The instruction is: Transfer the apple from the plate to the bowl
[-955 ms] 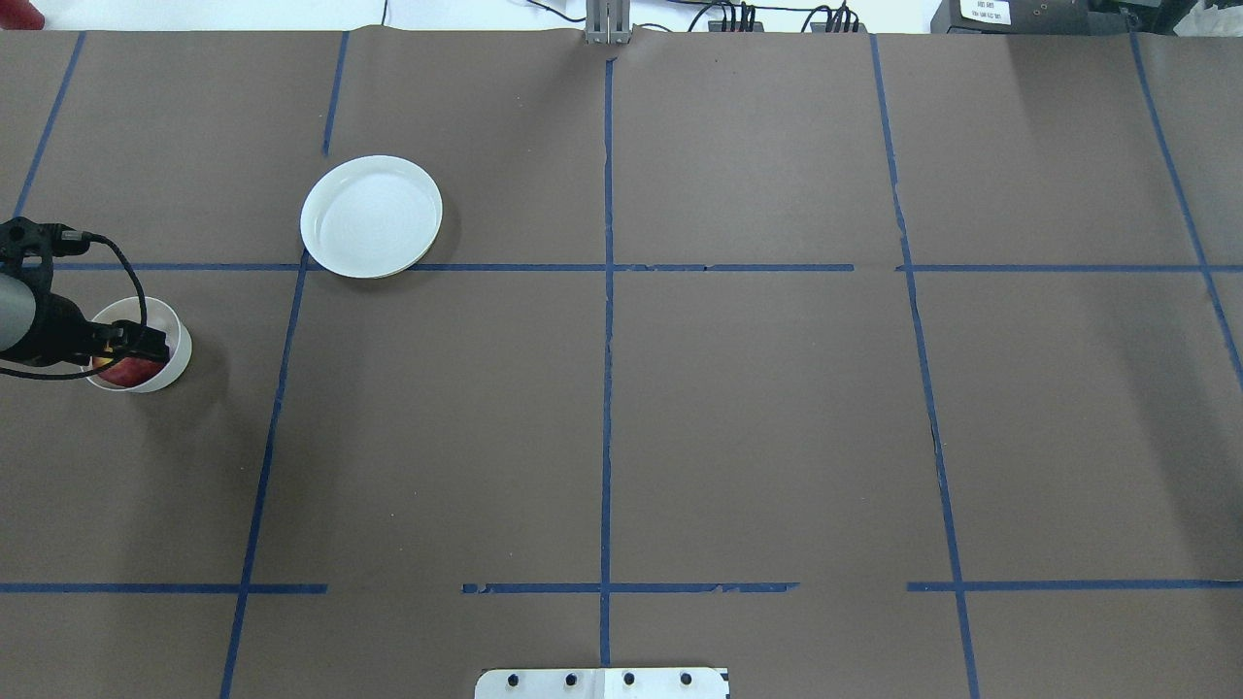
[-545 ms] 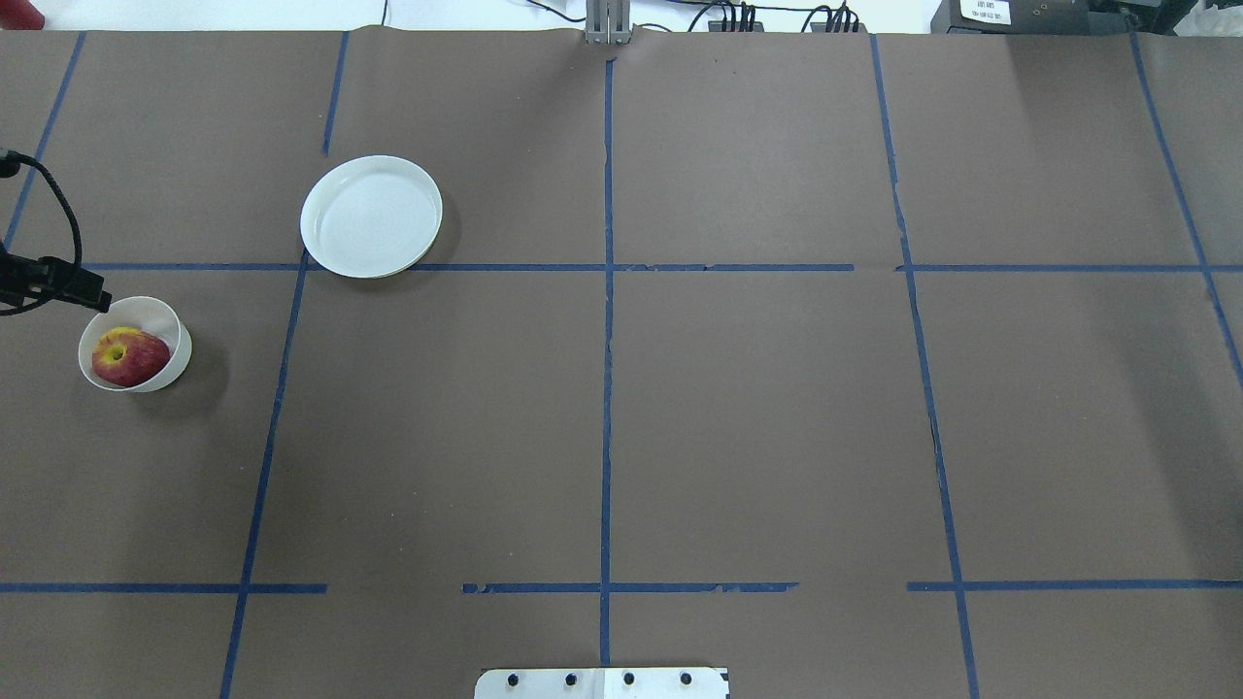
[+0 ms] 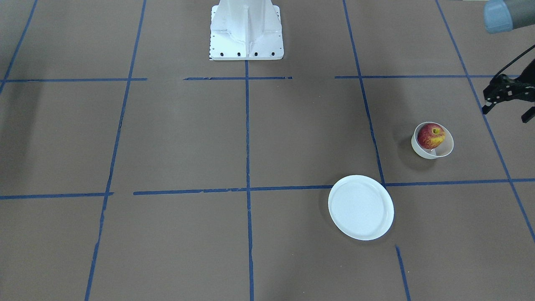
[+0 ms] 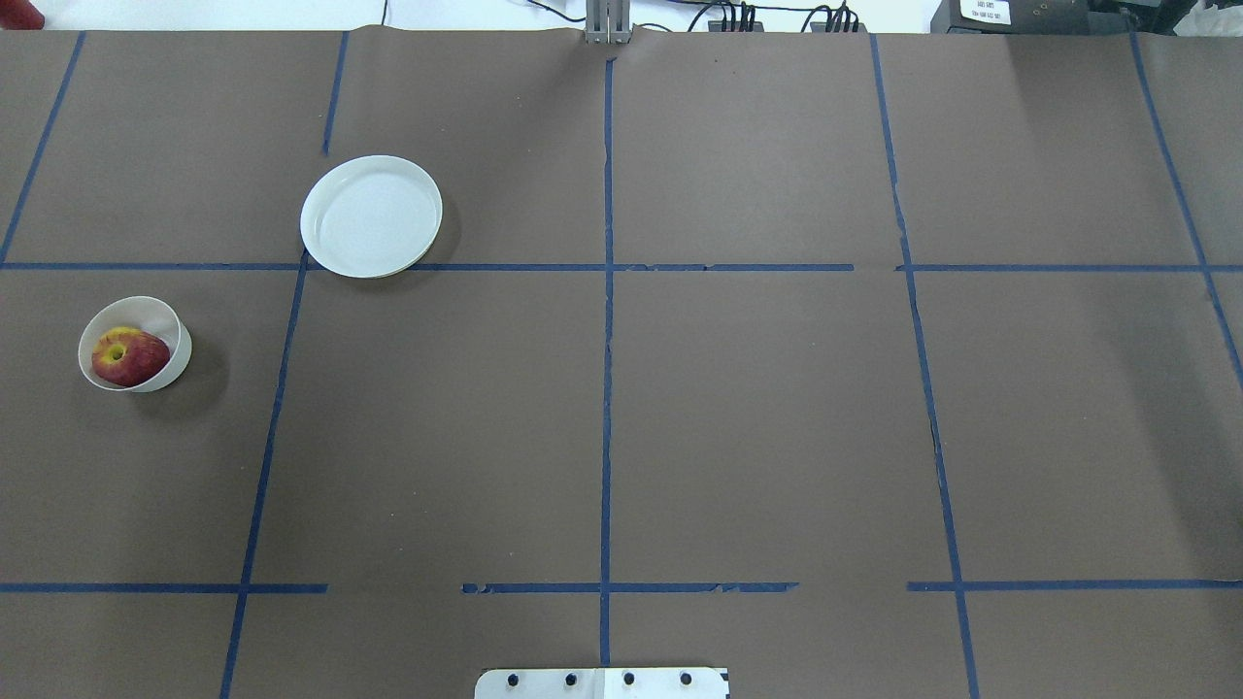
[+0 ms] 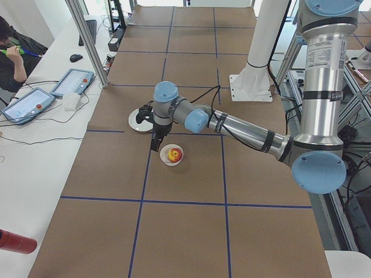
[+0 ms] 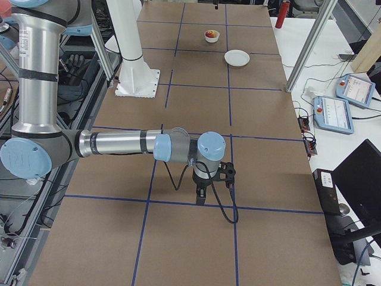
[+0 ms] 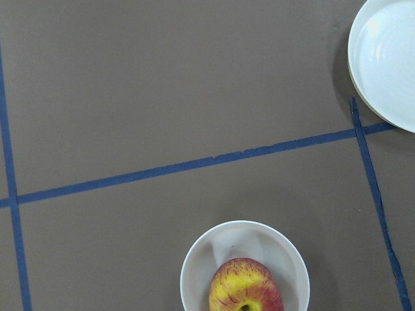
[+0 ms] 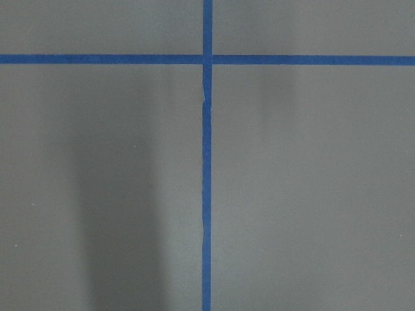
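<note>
The red and yellow apple (image 4: 124,357) lies inside the small white bowl (image 4: 167,328) at the table's left side. It also shows in the front view (image 3: 430,136) and the left wrist view (image 7: 245,289). The white plate (image 4: 371,216) stands empty, further away and to the right of the bowl. My left gripper (image 3: 506,113) is open and empty, raised and apart from the bowl (image 3: 445,146), and is out of the overhead view. My right gripper (image 6: 201,193) hangs over bare table far from these things; it is open.
Brown paper with blue tape lines covers the table. The robot's white base (image 3: 246,29) stands at the middle of the near edge. Tablets and cables (image 5: 35,98) lie on the side table beside an operator.
My left gripper has lifted off the bowl and moved left out of the overhead view. The apple stays in the bowl, now fully in sight.
</note>
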